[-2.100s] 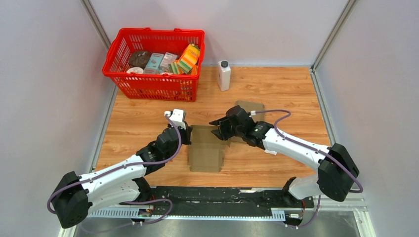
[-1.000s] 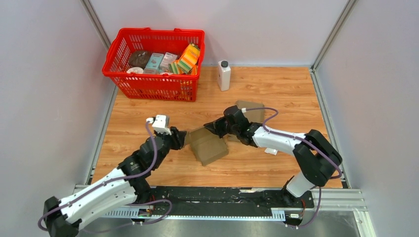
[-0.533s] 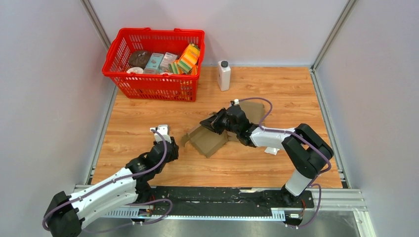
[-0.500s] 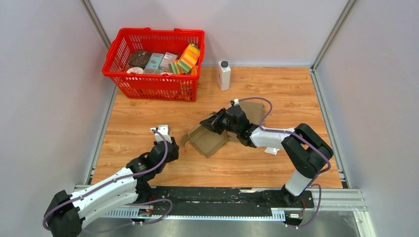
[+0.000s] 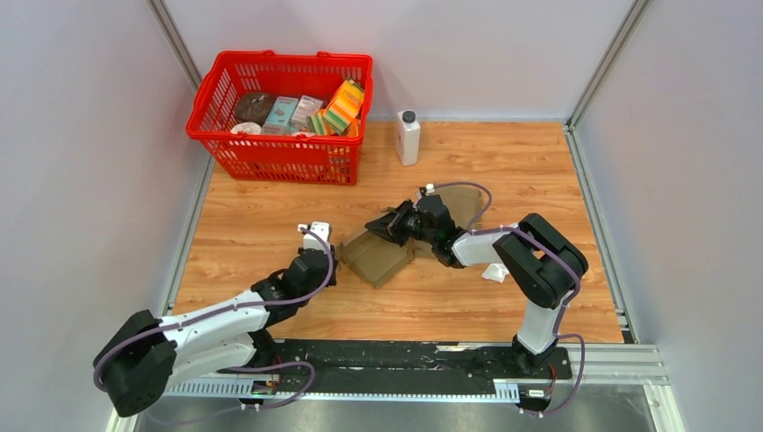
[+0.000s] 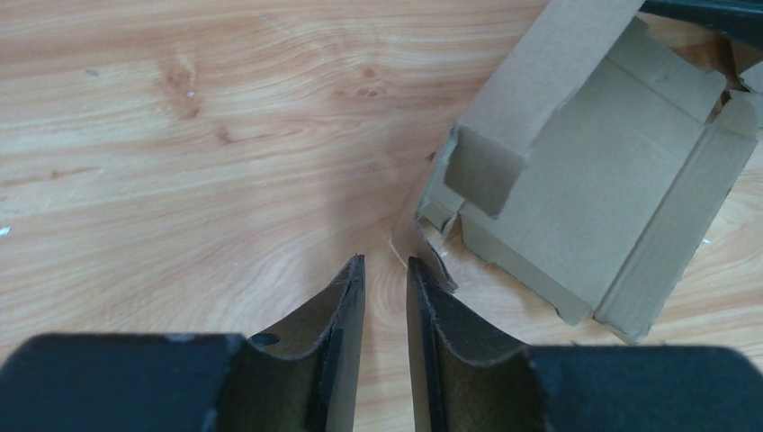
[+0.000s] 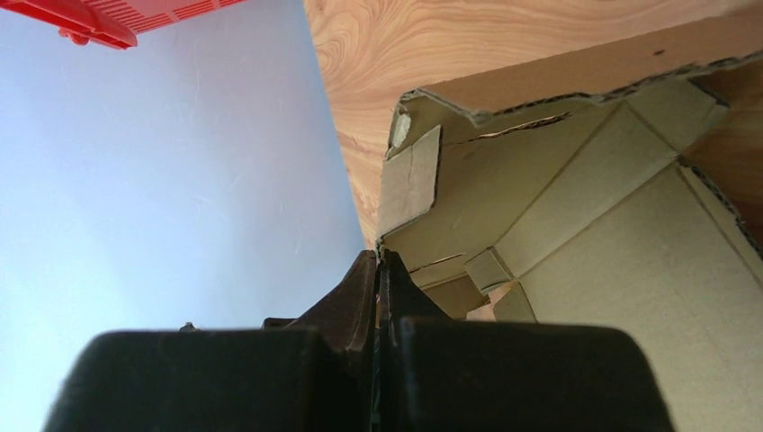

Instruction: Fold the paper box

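- The left arm [image 5: 225, 315] lies low and stretched out, from its base at the near left corner toward the middle of the bench [image 5: 531, 162].
- Its jaws point at the near left corner of the paper box [image 5: 378, 258]. They stand a little apart, with only a narrow gap and nothing between them. A torn flap corner of the box is just in front of the tips.
- The right arm [image 5: 531, 261] is folded sharply at the elbow. Its forearm runs low to the left and reaches the far left edge of the box.
- Its jaws are pressed together, and in the right wrist view a thin edge of a box flap seems pinched at their tips.
- The box lies in the middle of the bench, between the two arms, and it is turned diagonally.
- It is brown corrugated cardboard, open, with the inner side up.
- In the left wrist view, one long wall stands up with a small tab bent inward. The other flaps lie lower and spread out, so the box is only partly formed.
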### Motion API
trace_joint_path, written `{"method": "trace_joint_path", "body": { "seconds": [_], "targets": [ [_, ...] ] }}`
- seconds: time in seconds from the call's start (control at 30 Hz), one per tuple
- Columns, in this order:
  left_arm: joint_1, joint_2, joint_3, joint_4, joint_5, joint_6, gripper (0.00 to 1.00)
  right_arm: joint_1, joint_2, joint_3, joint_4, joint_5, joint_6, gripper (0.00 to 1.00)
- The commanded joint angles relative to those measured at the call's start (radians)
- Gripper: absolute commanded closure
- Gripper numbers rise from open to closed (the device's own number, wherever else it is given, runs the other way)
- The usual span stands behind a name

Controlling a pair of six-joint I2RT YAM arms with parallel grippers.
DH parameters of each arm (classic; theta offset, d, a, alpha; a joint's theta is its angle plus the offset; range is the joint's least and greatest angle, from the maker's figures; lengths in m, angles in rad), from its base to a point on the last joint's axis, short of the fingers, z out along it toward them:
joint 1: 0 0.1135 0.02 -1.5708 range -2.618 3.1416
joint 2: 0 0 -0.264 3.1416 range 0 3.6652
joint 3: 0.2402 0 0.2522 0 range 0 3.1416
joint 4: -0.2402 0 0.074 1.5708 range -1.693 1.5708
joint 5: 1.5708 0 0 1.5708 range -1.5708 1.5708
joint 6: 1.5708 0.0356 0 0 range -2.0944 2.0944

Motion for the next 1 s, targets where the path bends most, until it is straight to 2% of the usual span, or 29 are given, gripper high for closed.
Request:
{"method": "trace_joint_path", "body": {
  "seconds": [0.0, 0.4, 0.5, 0.53, 0.6, 0.7, 0.83, 0.97],
  "targets": [
    [0.004, 0.066, 0.08, 0.101, 0.042, 0.056, 0.69, -0.012, 0.023, 0.019, 0.01, -0.029, 0.015, 1.0],
    [0.001, 0.213, 0.177, 0.143, 0.038, 0.07, 0.67, -0.012, 0.024, 0.01, 0.008, -0.038, 0.037, 1.0],
    [-0.017, 0.227, 0.183, 0.147, 0.017, 0.082, 0.61, -0.013, 0.021, -0.001, 0.016, -0.032, 0.047, 1.0],
    [-0.027, 0.23, 0.18, 0.161, 0.003, 0.083, 0.54, -0.013, 0.018, -0.01, 0.021, -0.029, 0.049, 1.0],
    [-0.033, 0.241, 0.172, 0.183, -0.006, 0.086, 0.52, -0.01, 0.014, -0.018, 0.021, -0.022, 0.049, 1.0],
    [-0.031, 0.275, 0.181, 0.2, -0.012, 0.088, 0.55, -0.01, 0.001, -0.039, 0.025, 0.009, 0.034, 1.0],
    [-0.042, 0.322, 0.181, 0.259, -0.029, 0.08, 0.64, -0.009, -0.003, -0.068, 0.045, 0.023, 0.04, 1.0],
    [-0.08, 0.362, 0.21, 0.267, -0.119, 0.071, 0.72, -0.009, -0.011, -0.094, 0.059, 0.037, 0.055, 1.0]
  ]
}}
